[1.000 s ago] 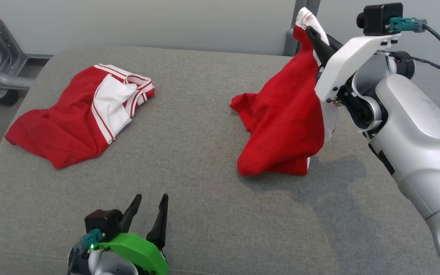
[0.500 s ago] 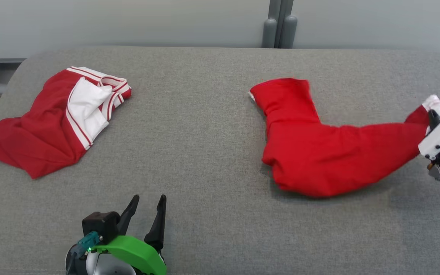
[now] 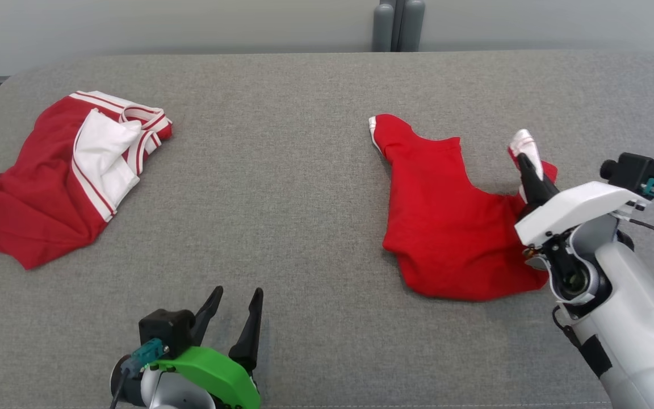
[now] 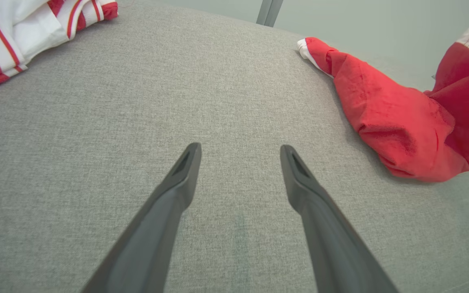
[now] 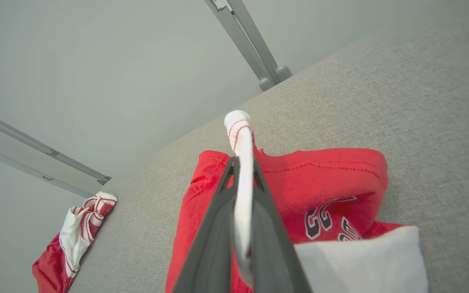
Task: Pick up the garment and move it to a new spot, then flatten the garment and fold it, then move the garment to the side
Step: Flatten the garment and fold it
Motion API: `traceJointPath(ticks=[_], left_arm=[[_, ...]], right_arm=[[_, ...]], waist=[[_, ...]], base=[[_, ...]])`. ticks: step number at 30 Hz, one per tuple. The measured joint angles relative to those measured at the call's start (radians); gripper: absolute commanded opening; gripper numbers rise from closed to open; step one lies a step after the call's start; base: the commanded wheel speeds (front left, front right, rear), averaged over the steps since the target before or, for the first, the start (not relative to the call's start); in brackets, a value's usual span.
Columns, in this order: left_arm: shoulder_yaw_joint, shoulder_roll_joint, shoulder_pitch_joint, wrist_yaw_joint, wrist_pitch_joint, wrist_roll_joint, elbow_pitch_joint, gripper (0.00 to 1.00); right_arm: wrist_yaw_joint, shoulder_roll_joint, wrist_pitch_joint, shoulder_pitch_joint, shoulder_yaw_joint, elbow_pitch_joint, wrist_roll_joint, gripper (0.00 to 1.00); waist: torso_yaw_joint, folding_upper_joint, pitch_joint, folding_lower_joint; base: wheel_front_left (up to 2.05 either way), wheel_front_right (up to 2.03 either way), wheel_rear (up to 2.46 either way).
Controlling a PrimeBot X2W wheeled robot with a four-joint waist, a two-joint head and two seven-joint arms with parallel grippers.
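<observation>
Fingers of right gripper (image 3: 524,165) pressed tight on white striped trim of red basketball jersey (image 3: 446,227), pinched edge held clear of grey fabric worktop (image 3: 281,187). Risk: thin hold on trim may slip; crumpled body, dragging, may fold under itself and resist flattening. Jersey body lies bunched toward worktop's right edge, spreading leftward from gripper. Idle left gripper (image 3: 235,298) spread wide, empty, at front edge, well apart from jersey.

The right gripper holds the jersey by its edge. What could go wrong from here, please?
1. The right gripper pinches only the narrow striped trim; a pull could slip it free.
2. The jersey lies bunched on the table; one-handed dragging may add folds, as the left gripper hangs open, apart.
</observation>
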Motion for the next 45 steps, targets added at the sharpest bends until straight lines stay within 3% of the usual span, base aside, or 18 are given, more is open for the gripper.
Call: traceJointPath(ticks=[10,16,19,36,45], left_arm=[[-0.019,-0.014,-0.024,0.0,0.009,0.0,0.023,1.0],[-0.025,-0.032,-0.024,0.0,0.013,0.0,0.032,1.0],[-0.027,-0.033,-0.024,0.0,0.013,0.0,0.037,1.0],[-0.021,-0.034,-0.021,0.0,0.01,0.0,0.085,1.0],[-0.017,-0.034,0.0,0.0,0.007,0.0,0.087,1.0]], right_arm=[[0.044,0.099,0.086,0.0,0.211,-0.22,-0.054,0.0],[0.05,0.199,0.151,0.0,0.318,-0.304,-0.05,0.0],[0.041,0.217,0.167,-0.006,0.357,-0.338,-0.05,0.0],[-0.005,0.184,0.114,-0.246,0.356,-0.498,0.029,0.0],[-0.022,0.184,0.104,-0.409,0.301,-0.441,-0.012,0.0]], waist=[[0.055,0.0,-0.009,0.0],[0.106,0.0,-0.018,0.0],[0.135,-0.0001,-0.023,0.0],[0.244,0.0,-0.098,0.0],[0.23,0.0,-0.149,0.0]], base=[[0.0,0.0,0.0],[0.0,0.0,0.0],[0.0,0.0,0.0],[0.0,0.0,0.0],[0.0,0.0,0.0]])
